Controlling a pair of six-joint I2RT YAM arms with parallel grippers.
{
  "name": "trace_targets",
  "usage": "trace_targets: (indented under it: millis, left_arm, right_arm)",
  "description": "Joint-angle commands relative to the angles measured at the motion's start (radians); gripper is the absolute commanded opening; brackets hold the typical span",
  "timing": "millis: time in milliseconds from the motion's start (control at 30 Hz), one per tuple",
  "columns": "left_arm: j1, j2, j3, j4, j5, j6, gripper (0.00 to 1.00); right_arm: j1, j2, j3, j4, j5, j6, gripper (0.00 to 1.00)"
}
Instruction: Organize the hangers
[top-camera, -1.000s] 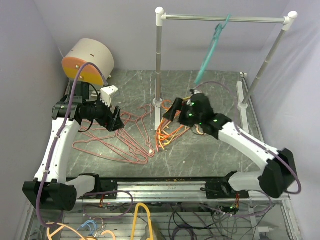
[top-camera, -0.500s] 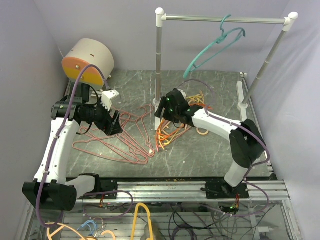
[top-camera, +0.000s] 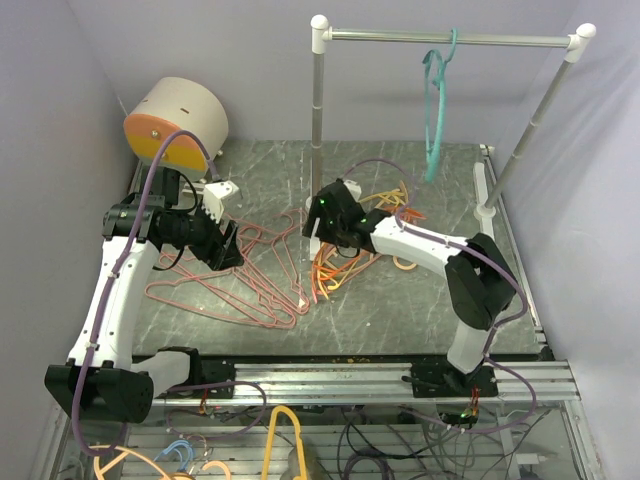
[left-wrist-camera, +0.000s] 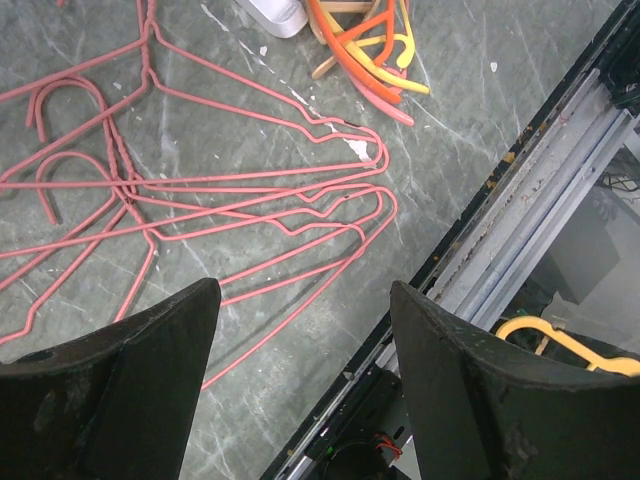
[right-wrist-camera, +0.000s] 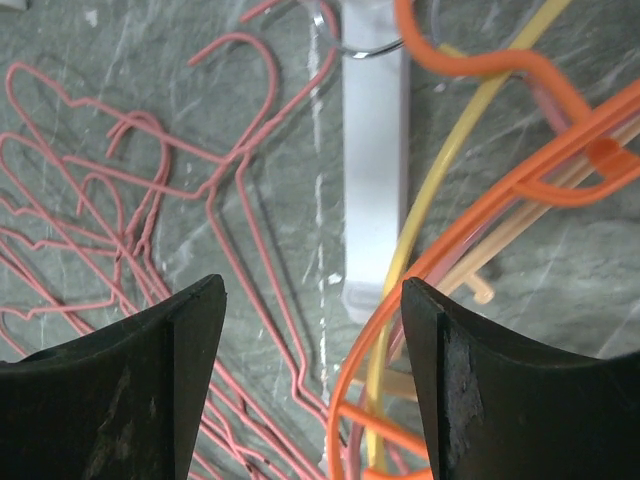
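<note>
A teal plastic hanger (top-camera: 434, 110) hangs by its hook on the silver rail (top-camera: 450, 38). Several pink wire hangers (top-camera: 255, 285) lie tangled on the table at centre left; they also show in the left wrist view (left-wrist-camera: 200, 190) and the right wrist view (right-wrist-camera: 230, 180). Orange, yellow and peach plastic hangers (top-camera: 340, 268) are piled at the rail's left post foot. My left gripper (top-camera: 225, 245) is open and empty over the wire hangers (left-wrist-camera: 303, 300). My right gripper (top-camera: 318, 225) is open and empty, with an orange hanger (right-wrist-camera: 480, 200) and a yellow one (right-wrist-camera: 430, 210) below its right finger (right-wrist-camera: 312, 295).
A beige drum with an orange face (top-camera: 175, 125) stands at the back left. The rail's left post (top-camera: 316, 130) rises from a white foot (right-wrist-camera: 373, 150). A metal track (top-camera: 350, 375) runs along the table's near edge, with a yellow hanger (top-camera: 283, 430) among the cables below it.
My right arm moved slightly left and lower beside the left post's foot. The teal hanger swung on the rail and now hangs straight. My left gripper barely moved.
</note>
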Motion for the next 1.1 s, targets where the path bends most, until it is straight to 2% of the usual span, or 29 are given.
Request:
trace_targets:
  millis: [0, 333, 467, 733, 833, 1000, 1067]
  left_arm:
    - [-0.004, -0.012, -0.009, 0.004, 0.026, 0.014, 0.81]
    - [-0.004, -0.017, -0.015, 0.016, 0.013, 0.003, 0.8]
    - [-0.004, -0.016, -0.017, 0.02, 0.015, 0.004, 0.8]
    - [-0.004, -0.024, -0.027, 0.031, 0.004, -0.003, 0.82]
    - [-0.004, -0.025, -0.027, 0.033, 0.0, -0.005, 0.82]
    - [-0.004, -0.025, -0.031, 0.037, -0.003, -0.004, 0.8]
    - [-0.004, -0.027, -0.031, 0.039, -0.005, -0.006, 0.8]
  right_arm:
    - [0.077, -0.042, 0.008, -0.052, 0.116, 0.008, 0.72]
    - [0.096, 0.0, 0.014, -0.106, 0.163, 0.028, 0.72]
    - [0.095, -0.03, -0.033, -0.083, 0.178, 0.03, 0.73]
    - [0.093, 0.026, -0.042, -0.044, 0.171, 0.028, 0.71]
    - [0.093, 0.04, -0.035, -0.033, 0.17, 0.024, 0.64]
    - [0.093, 0.055, -0.038, -0.016, 0.17, 0.02, 0.31]
    - [0.093, 0.06, -0.034, -0.018, 0.176, 0.019, 0.27]
